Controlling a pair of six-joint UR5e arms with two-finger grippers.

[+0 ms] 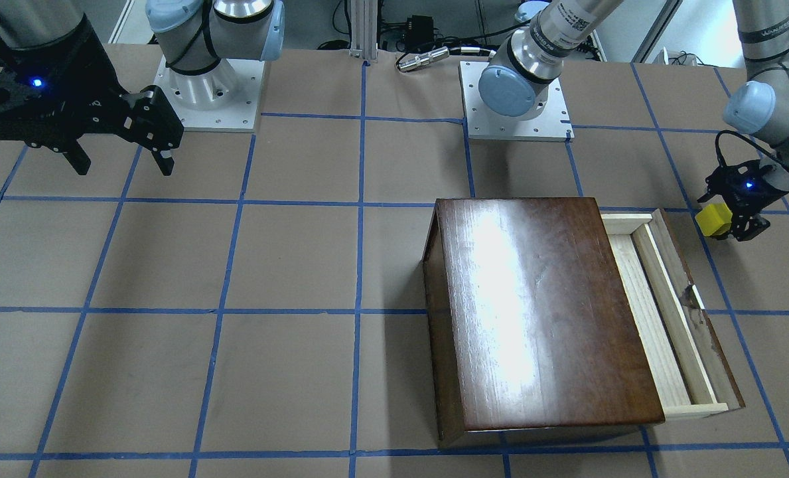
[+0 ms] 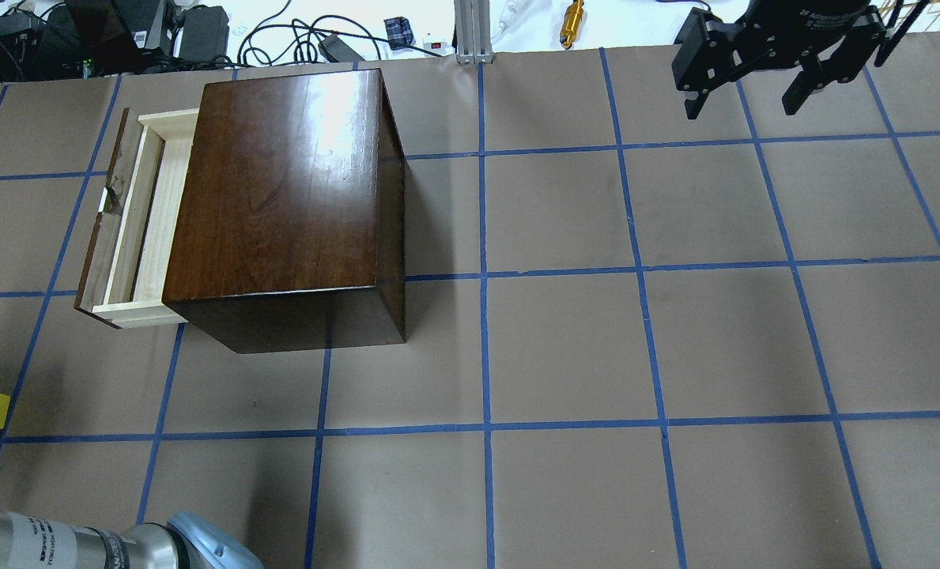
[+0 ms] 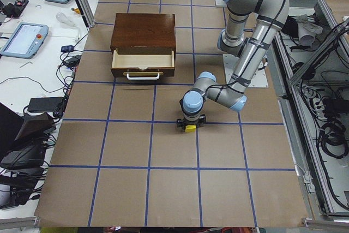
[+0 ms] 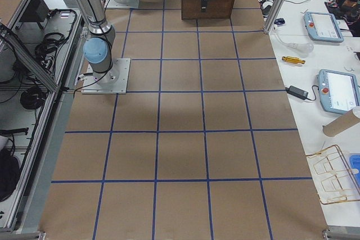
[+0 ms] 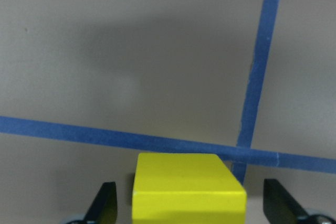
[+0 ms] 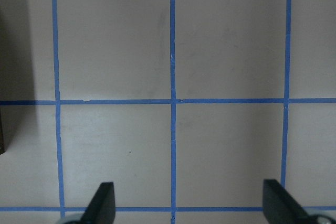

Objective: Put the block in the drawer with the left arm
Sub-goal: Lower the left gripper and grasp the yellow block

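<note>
Straddling the block (image 5: pixel 189 190), the left gripper (image 5: pixel 191 208) has its fingers spread wide. A gap shows on either side of the block in the wrist view, so I judge that it is not yet gripped. The block seems to sit on the table (image 2: pixel 564 340), low at the far left edge of the overhead frame, just by a crossing of blue tape lines (image 5: pixel 257 93). The drawer (image 2: pixel 171 213) stands partway out of the box (image 2: pixel 280 182) at the upper left of that frame, well apart from the block, and what shows of its pale floor holds nothing. So the drawer is open and the gripper is in place at the block. Closing on it, lifting, carrying it up the frame over the drawer and letting go are all left. The right gripper (image 2: pixel 740 107) hangs wide and empty at the upper right, taking no part.
</note>
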